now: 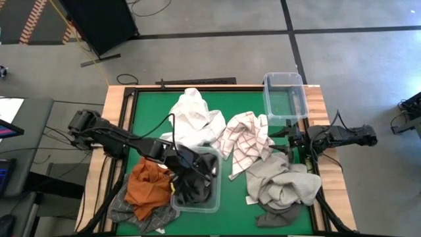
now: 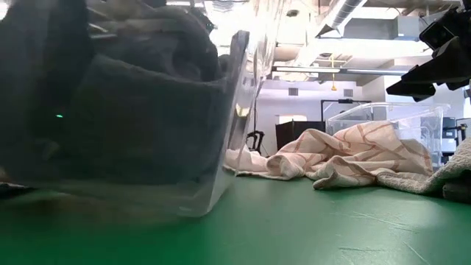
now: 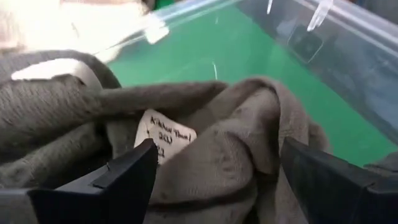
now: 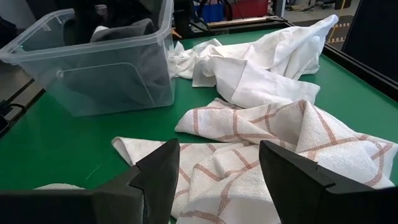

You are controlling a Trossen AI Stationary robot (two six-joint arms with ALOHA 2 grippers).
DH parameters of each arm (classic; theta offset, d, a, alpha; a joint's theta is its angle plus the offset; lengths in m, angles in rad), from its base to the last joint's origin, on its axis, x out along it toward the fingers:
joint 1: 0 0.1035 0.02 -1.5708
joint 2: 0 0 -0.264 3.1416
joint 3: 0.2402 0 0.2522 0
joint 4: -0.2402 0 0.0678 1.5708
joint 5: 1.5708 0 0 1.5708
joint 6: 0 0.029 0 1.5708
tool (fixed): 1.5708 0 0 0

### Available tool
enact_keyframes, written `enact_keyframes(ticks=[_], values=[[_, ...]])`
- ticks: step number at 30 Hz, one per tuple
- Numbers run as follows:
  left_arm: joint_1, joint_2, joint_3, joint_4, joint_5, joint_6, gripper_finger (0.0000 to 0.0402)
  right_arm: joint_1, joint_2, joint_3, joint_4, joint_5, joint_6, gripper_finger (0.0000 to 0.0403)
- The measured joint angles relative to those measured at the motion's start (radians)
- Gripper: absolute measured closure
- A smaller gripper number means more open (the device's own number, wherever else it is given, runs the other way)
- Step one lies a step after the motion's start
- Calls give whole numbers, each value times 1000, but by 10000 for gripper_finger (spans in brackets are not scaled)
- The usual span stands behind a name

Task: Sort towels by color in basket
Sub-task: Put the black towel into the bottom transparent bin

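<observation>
Left gripper (image 3: 214, 180) inside clear bin (image 1: 212, 197), fingers spread wide, directly above dark grey towel (image 3: 249, 143) lying in bin, not gripping. Rust orange towel (image 1: 146, 185) just beside bin. White towel (image 1: 194, 118) behind bin. Right gripper (image 4: 217, 177) well apart from bin, fingers parted, empty, over checked towel (image 4: 273, 143).

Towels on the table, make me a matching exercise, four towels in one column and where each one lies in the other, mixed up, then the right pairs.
Column one:
1. dark grey towel
2. rust orange towel
3. checked towel
4. white towel

Column two:
A. mid-table, before the right gripper
B. far side of the mat's middle
C. inside the near bin, under the left gripper
D. left of the near bin

Pairs: 1-C, 2-D, 3-A, 4-B
</observation>
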Motion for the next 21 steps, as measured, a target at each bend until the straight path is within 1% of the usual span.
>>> enact_keyframes(ticks=[1,2,3,4,5,8,10,12,13,14,17,18,19,20,21], values=[[0,-1,0,0,-48,-1,74,0,0,0,0,0,0,154],[0,-2,1,7,-140,-15,74,0,0,0,0,0,0,154],[-5,-2,1,21,-263,-34,74,0,0,0,0,0,0,154],[-8,-1,2,27,-359,-64,74,0,0,0,0,0,0,154],[-2,0,1,38,-383,-96,75,0,0,0,0,0,0,154],[11,2,0,81,-279,-173,80,0,0,0,0,0,0,154],[-6,1,0,57,-229,-142,83,0,0,0,0,0,0,154],[-13,1,0,6,-135,-80,84,0,0,0,0,0,0,154],[-13,1,-2,8,-104,-94,84,0,0,0,0,0,0,154],[-12,1,-2,25,-114,-121,84,0,0,0,0,0,0,154],[-7,-1,-1,89,-252,-192,85,0,0,0,0,0,0,154],[-3,1,-2,101,-242,-204,85,0,0,0,0,0,0,154],[3,3,-3,111,-157,-203,86,0,0,0,0,0,0,154],[10,4,-3,116,-30,-175,86,0,0,0,0,0,0,154],[13,4,-3,115,62,-135,86,0,0,0,0,0,0,154]])
